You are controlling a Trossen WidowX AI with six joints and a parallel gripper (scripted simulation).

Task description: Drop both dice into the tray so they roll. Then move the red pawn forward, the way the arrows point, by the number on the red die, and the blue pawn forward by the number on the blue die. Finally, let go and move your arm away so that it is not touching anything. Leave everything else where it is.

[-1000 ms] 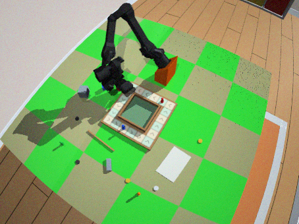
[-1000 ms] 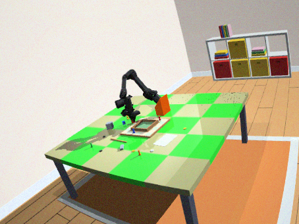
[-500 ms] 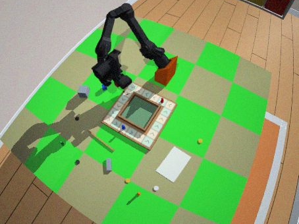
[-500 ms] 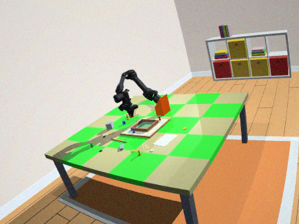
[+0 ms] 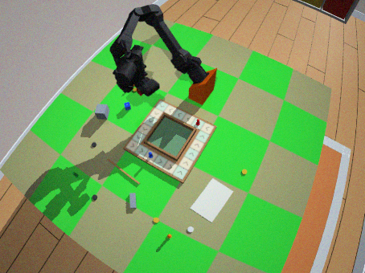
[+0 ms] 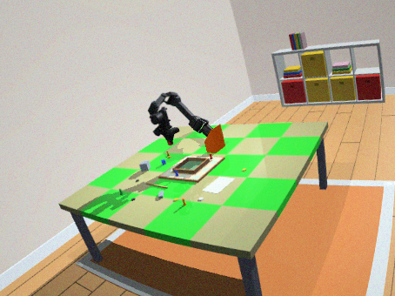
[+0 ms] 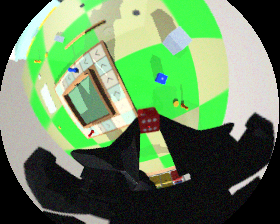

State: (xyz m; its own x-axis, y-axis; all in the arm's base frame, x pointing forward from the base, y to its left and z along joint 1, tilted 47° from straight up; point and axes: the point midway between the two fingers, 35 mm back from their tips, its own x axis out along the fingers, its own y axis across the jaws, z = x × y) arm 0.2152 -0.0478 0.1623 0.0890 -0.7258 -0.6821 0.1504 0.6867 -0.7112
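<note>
My gripper (image 5: 141,93) (image 6: 170,142) (image 7: 148,118) is shut on the red die (image 7: 149,119), held well above the table; several pips show on its face in the wrist view. The blue die (image 5: 127,106) (image 6: 164,162) (image 7: 161,78) lies on the table between the grey cube and the board. The brown-rimmed tray (image 5: 170,139) (image 6: 191,165) (image 7: 87,102) is empty, in the middle of the arrow board (image 5: 202,136). The red pawn (image 5: 198,122) (image 6: 210,156) (image 7: 91,133) stands on the board's far side, the blue pawn (image 5: 150,155) (image 6: 176,173) (image 7: 73,70) on its near side.
A grey cube (image 5: 101,112) (image 6: 144,165) (image 7: 177,41) stands left of the blue die. An orange panel (image 5: 203,88) (image 6: 215,139) stands behind the board. A yellow disc (image 7: 175,103) and a small orange-red figure (image 7: 184,106) lie near the blue die. A stick (image 5: 124,172) and white sheet (image 5: 211,200) lie in front.
</note>
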